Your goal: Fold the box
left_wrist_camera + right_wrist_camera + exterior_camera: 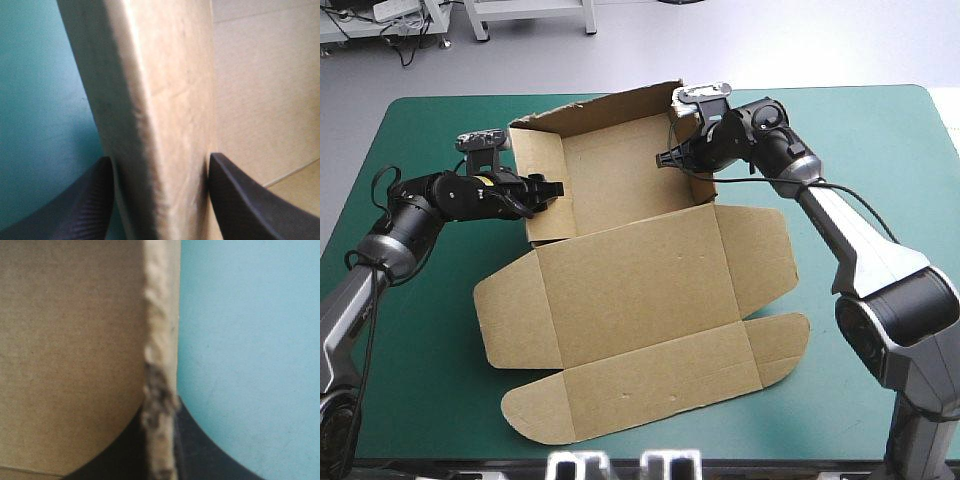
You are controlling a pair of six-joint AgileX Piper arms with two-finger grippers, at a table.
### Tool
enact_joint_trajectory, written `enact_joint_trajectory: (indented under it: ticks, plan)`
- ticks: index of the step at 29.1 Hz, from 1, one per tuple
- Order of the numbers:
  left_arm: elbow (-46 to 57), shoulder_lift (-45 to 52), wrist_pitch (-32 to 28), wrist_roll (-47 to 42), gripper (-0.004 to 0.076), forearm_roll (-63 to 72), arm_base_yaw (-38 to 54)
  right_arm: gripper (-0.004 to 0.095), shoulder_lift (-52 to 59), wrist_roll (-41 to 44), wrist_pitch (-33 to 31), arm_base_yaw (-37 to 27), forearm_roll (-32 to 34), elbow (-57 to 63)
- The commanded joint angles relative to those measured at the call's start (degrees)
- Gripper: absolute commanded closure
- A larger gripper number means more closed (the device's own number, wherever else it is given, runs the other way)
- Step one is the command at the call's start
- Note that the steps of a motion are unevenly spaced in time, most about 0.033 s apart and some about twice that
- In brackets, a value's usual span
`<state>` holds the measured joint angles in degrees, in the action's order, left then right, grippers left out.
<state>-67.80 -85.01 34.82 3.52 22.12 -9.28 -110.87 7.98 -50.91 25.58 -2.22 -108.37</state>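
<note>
The brown box (640,280) lies mid-table as an open tray, its walls raised at the far side and its lid flat toward the near edge. My left gripper (552,190) reaches over the tray's left wall (533,195). In the left wrist view that thick folded wall (150,100) stands between the open black fingers of the left gripper (160,200), which are still closing on it. My right gripper (665,158) is at the right wall (700,170). There the right gripper (160,440) is shut on the wall's worn edge (161,315).
The lid's side flaps (760,250) and rounded front flaps (535,410) spread flat on the teal-green cover (420,330). Bare cover lies left and right of the box. The tray's back wall (610,105) stands near the table's far edge.
</note>
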Motion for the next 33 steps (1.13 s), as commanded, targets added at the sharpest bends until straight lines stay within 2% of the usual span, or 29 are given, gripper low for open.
enact_joint_trajectory:
  ticks: [1,6,14,21,27,33]
  plan:
    - [-1.5,0.04,0.55,-3.13,0.0338,0.05,-0.44,0.0932,2.65,1.18,3.52,0.43,0.47,-1.65]
    - [-2.51,-1.9,0.76,-4.74,0.0381,0.97,-0.81,0.0931,2.11,0.69,2.31,0.43,1.58,-1.65]
    - [-7.23,-4.98,2.06,-5.0,0.0603,1.48,-1.47,0.0931,-1.5,2.02,-6.55,0.33,3.78,-1.65]
    - [-13.62,-10.49,12.47,-3.52,0.0729,0.18,-1.47,0.0931,-3.68,1.0,-9.84,0.33,3.14,-1.75]
    - [-19.4,-14.61,18.68,-3.88,0.0734,-2.35,-4.34,0.0932,-3.68,1.0,-10.43,0.33,2.59,-1.75]
    - [-23.67,-17.93,22.78,-7.74,0.0734,-12.46,-10.21,0.0932,-4.06,0.76,-15.64,-0.15,2.22,-1.75]
